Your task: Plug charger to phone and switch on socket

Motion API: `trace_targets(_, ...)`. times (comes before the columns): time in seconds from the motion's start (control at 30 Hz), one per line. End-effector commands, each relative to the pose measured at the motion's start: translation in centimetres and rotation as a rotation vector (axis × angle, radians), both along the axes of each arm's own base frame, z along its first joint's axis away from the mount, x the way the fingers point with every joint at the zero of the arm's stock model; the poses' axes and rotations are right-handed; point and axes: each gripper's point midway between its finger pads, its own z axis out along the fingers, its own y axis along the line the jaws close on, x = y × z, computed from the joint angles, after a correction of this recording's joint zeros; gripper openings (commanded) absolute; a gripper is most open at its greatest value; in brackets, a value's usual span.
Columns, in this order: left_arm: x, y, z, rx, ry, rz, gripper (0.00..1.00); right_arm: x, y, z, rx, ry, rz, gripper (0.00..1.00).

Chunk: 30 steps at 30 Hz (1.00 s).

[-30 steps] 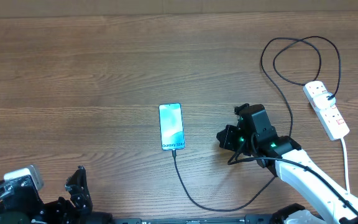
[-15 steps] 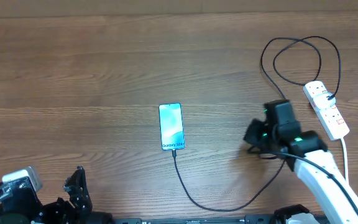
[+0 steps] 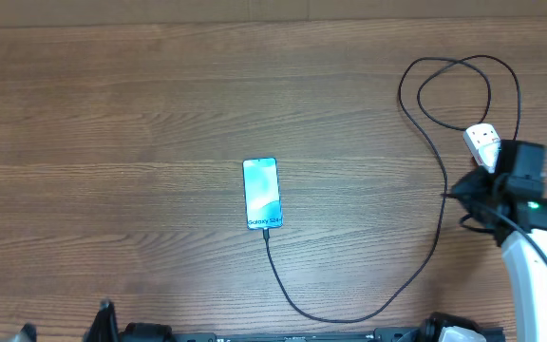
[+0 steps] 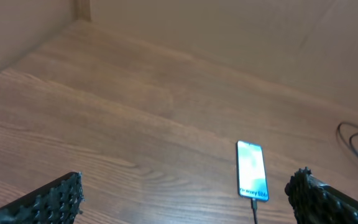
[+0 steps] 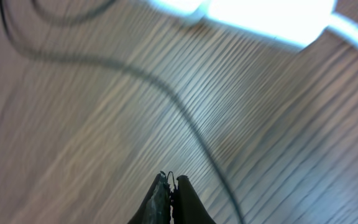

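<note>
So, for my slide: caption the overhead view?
Phone with cable at its base; right arm over the socket.

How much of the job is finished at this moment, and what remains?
Done, it seems: the charger runs into the near end of the phone, whose screen is lit. In hand: the right end effector, shut and empty, hangs above the socket. Left: switching it on, which the pictures do not show as done.

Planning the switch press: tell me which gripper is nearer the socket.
Right. The right gripper, shut, hangs close by the socket; the left gripper sits open at the table's near left edge, far from it.
</note>
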Motion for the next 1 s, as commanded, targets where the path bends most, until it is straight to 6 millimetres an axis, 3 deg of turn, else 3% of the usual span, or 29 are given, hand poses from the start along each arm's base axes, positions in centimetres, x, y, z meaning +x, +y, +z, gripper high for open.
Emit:
trace_targets(0.0,-1.7,0.6,0.2,-0.013,-0.077,0.026,1.00,0.5,-2.4,2.4,-0.035,-0.063,-0.050,0.04)
trace_targets(0.17,-3.7,0.8,0.1,-0.022,-0.158,0.025,1.00,1.1,-5.4,2.8,-0.056,-0.110,-0.138,0.04)
trace_targets(0.3,-5.0,1.1,-0.1,-0.027,-0.208,0.030,1.00,2.4,-7.7,1.9,-0.065,-0.127,-0.185,0.04)
trace_targets(0.57,-7.0,1.3,-0.7,-0.037,-0.293,0.032,1.00,4.6,-10.0,-3.8,-0.040,-0.033,-0.191,0.04)
trace_targets(0.67,-7.0,1.3,-0.9,-0.037,-0.286,0.033,1.00,5.2,-10.3,-5.1,-0.041,-0.020,-0.183,0.04)
trace_targets(0.97,-6.2,1.3,-1.3,-0.034,-0.268,0.036,1.00,7.3,-13.0,-3.6,-0.168,-0.113,-0.211,0.04)
